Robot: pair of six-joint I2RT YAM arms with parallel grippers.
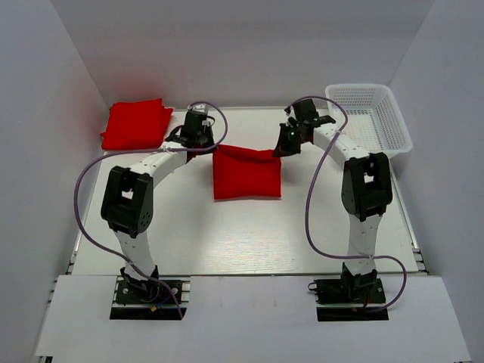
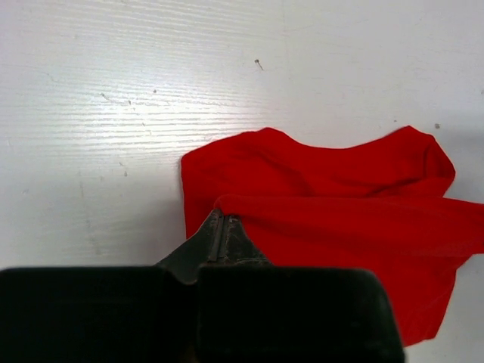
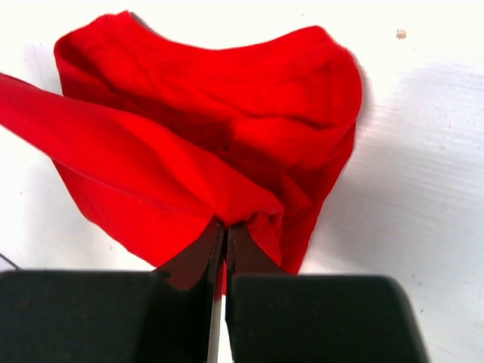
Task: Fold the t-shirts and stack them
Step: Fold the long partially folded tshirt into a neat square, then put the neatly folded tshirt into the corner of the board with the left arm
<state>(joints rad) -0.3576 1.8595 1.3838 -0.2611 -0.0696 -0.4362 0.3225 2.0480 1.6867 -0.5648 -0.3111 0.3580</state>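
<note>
A red t-shirt (image 1: 246, 173) hangs folded between my two grippers over the middle of the table, its top edge stretched level. My left gripper (image 1: 212, 147) is shut on its left top corner; the left wrist view shows the shirt (image 2: 340, 204) pinched at my gripper (image 2: 224, 215). My right gripper (image 1: 277, 152) is shut on the right top corner; in the right wrist view the cloth (image 3: 212, 144) bunches at my gripper (image 3: 225, 224). A second red t-shirt (image 1: 136, 123) lies folded at the far left of the table.
A white plastic mesh basket (image 1: 386, 128) stands at the far right of the table. White walls close in the table on the left, the back and the right.
</note>
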